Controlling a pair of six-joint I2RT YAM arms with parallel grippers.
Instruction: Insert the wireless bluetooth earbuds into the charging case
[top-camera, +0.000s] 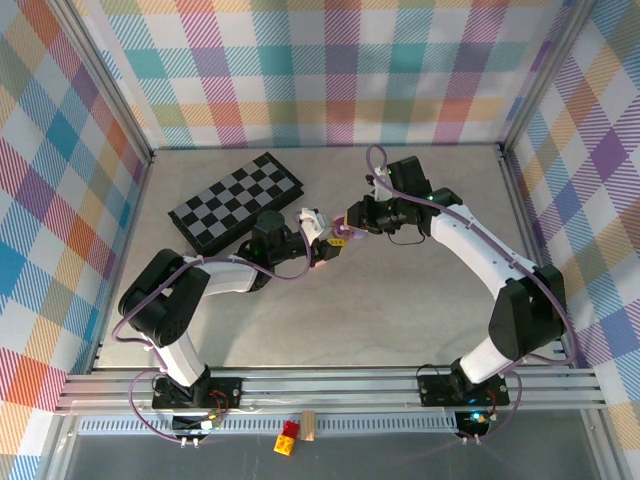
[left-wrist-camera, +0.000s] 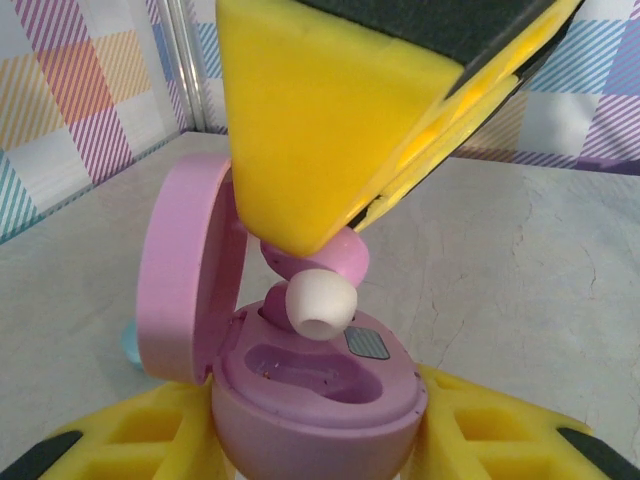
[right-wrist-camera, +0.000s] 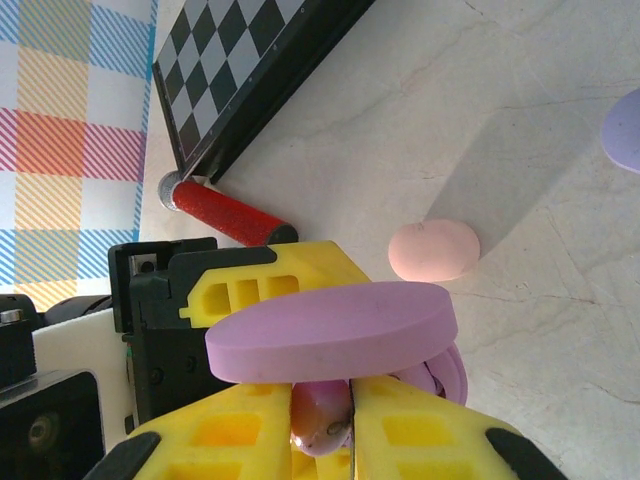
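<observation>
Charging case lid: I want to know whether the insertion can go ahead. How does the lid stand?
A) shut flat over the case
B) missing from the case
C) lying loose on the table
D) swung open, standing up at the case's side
D: in the left wrist view the lid stands upright beside the charging case, whose well lies uncovered under the earbud.
</observation>
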